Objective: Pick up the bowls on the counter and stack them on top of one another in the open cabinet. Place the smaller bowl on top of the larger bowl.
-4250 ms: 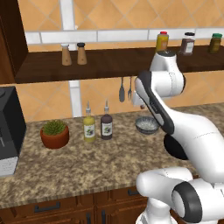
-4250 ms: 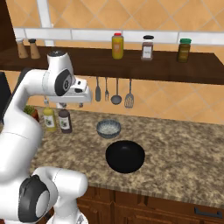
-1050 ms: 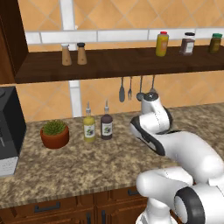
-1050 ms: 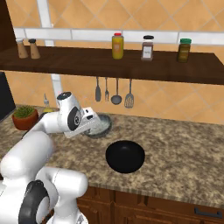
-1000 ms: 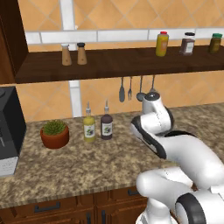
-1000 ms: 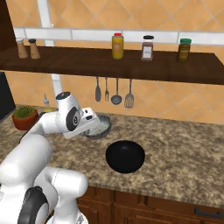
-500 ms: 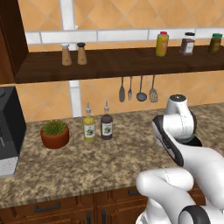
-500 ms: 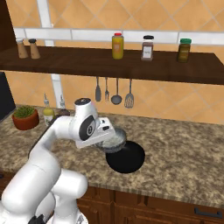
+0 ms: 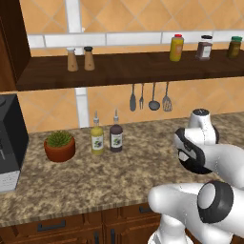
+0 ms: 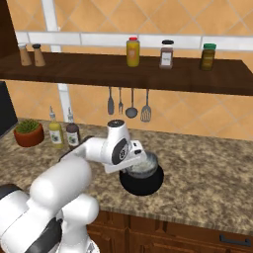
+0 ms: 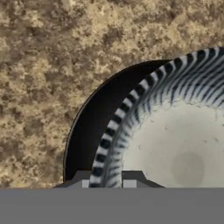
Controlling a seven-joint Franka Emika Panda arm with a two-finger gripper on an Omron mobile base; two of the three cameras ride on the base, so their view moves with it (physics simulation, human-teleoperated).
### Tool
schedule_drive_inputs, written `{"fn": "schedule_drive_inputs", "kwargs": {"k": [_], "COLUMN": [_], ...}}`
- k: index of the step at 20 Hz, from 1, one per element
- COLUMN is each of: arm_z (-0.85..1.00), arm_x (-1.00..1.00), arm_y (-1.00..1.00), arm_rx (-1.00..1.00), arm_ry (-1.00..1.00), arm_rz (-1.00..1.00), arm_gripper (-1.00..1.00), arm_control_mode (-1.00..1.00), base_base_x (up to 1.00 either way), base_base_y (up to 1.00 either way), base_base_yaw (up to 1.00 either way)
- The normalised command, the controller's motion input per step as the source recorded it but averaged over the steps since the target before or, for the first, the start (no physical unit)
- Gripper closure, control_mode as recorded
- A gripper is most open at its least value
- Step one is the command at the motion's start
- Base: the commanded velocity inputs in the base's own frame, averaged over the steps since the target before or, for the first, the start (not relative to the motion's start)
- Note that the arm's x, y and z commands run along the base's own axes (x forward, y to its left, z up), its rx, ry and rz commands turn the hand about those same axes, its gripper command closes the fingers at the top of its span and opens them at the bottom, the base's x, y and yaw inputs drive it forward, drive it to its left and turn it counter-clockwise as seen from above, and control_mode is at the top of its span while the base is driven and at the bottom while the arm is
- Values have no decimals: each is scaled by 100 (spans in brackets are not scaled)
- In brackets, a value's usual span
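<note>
The smaller grey bowl (image 10: 144, 165) sits inside the rim of the larger black bowl (image 10: 143, 185), which rests on the granite counter (image 10: 207, 168). I cannot tell whether the two touch. My gripper (image 10: 134, 161) is shut on the grey bowl's left rim. In the hand view the striped rim of the grey bowl (image 11: 131, 113) passes between the fingertips of my gripper (image 11: 107, 180), with the black bowl (image 11: 89, 127) showing beneath it. The open cabinet's long board (image 10: 99, 74) runs above the counter.
Jars (image 10: 132, 52) and shakers (image 9: 78, 59) stand on the shelf board. Utensils (image 10: 127, 105) hang under it. A potted plant (image 9: 59, 147) and two bottles (image 9: 106, 138) stand at the counter's left, beside a black appliance (image 9: 8, 143).
My gripper has carried the grey bowl from the back of the counter to the right and forward, and it now sits over the black bowl.
</note>
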Motion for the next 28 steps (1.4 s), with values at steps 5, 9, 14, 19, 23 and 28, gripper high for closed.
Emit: {"fn": "schedule_drive_inputs", "kwargs": {"k": [5, 9, 14, 19, 23, 28], "arm_z": [-37, -31, -22, 12, 40, 24], "arm_x": [28, 11, 0, -6, -23, -52], "arm_y": [0, -1, 0, 0, 1, 37], "arm_rx": [0, 2, 2, 0, 0, 0], "arm_ry": [2, 0, 0, -7, -10, -6], "arm_rz": [0, -1, -4, -8, -6, -1], "arm_gripper": [100, 100, -100, -100, -100, -100], "arm_control_mode": [-100, -100, -100, -100, -100, -100], "base_base_x": [0, 0, 0, 0, 0, 0], "base_base_y": [0, 0, 0, 0, 0, 0], "base_base_yaw": [0, 0, 0, 0, 0, 0]}}
